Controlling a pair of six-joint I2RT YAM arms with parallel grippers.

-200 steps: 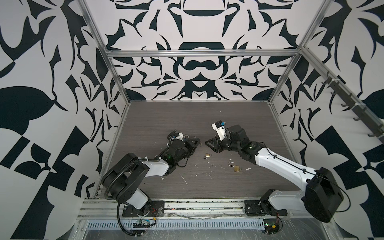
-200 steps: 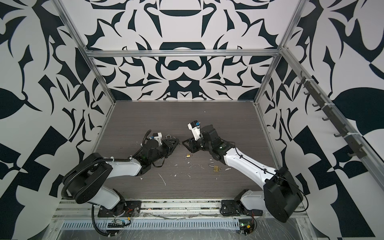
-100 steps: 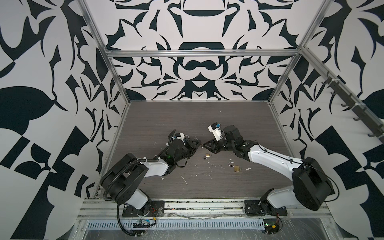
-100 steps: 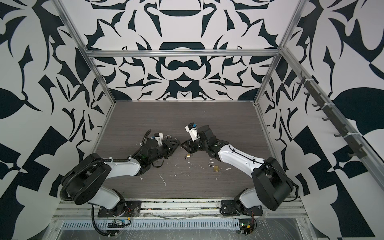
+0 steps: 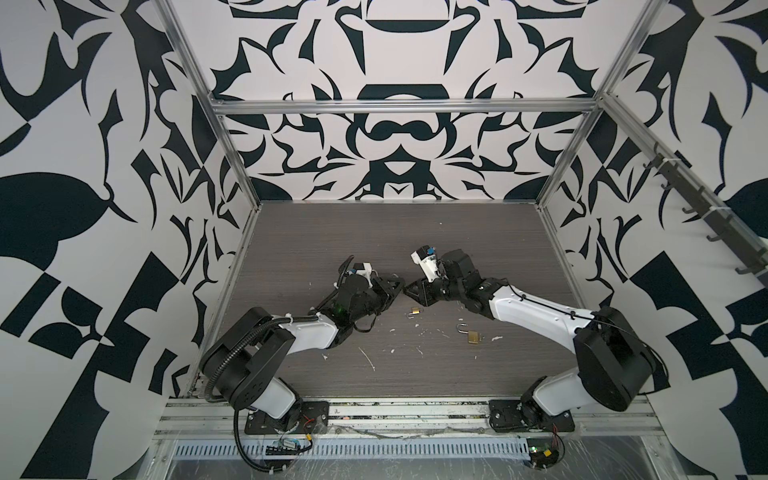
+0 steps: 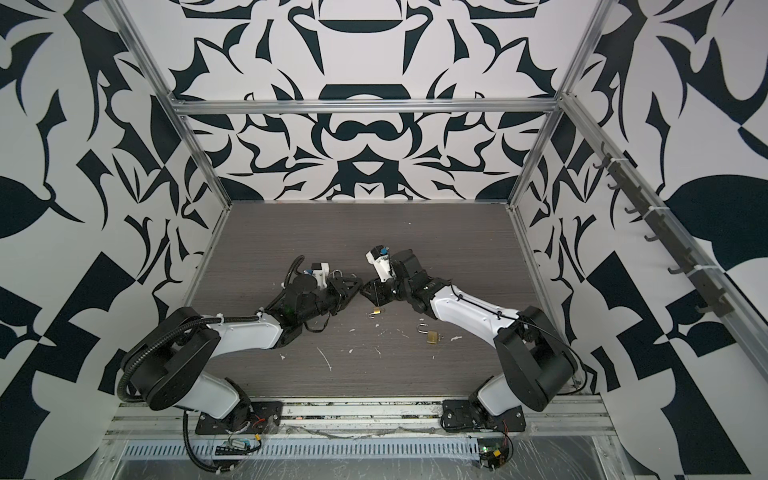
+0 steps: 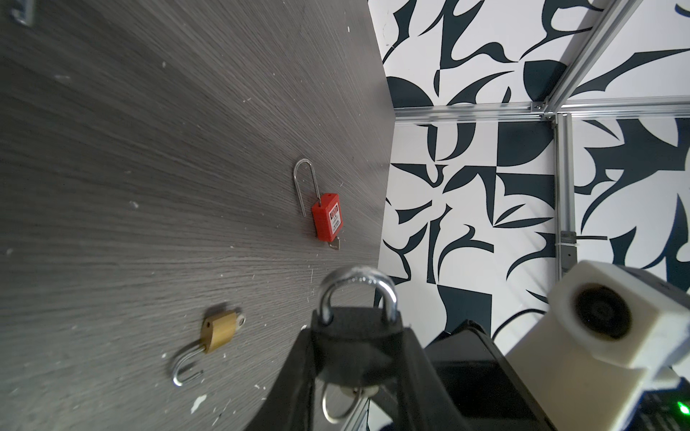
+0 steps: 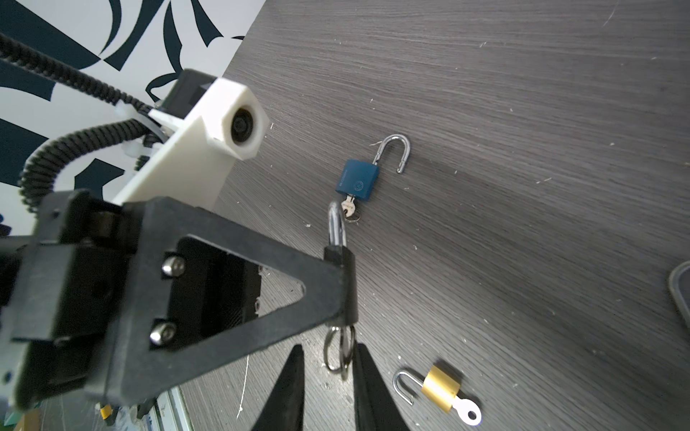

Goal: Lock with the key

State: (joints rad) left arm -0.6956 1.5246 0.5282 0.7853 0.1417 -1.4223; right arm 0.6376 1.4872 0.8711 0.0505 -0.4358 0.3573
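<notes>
While the left claw [image 7: 356,336] clenches the black lock [image 7: 356,358] between its fingertips, the lock hangs clear of the table [image 7: 149,186] with its shackle seated in the body. Its key [image 7: 365,391] sticks out of the end opposite the shackle, and a key ring [image 8: 342,354] dangles from it.

In both top views the right claw [image 5: 409,289] meets the left claw tip to tip near the middle of the table. From the right wrist, the right claw [image 8: 328,347] is parted, one finger [image 8: 295,373] on each side of the ring. A gap shows between the ring and this finger. Whether the opposite finger touches the ring I cannot tell, and the key itself is hidden from that view.

Just beside the right claw's tips a brass lock [image 8: 440,388] lies on the table, shackle swung open and a key in it. A second brass lock [image 5: 473,336] lies closer to the arm bases, alongside the right arm. Beyond the held lock, farther from the right claw, lies a blue lock [image 8: 356,183], shackle open and keyed. Out past the left claw a red lock [image 7: 326,216] with a long shackle lies flat beneath the right arm.
</notes>
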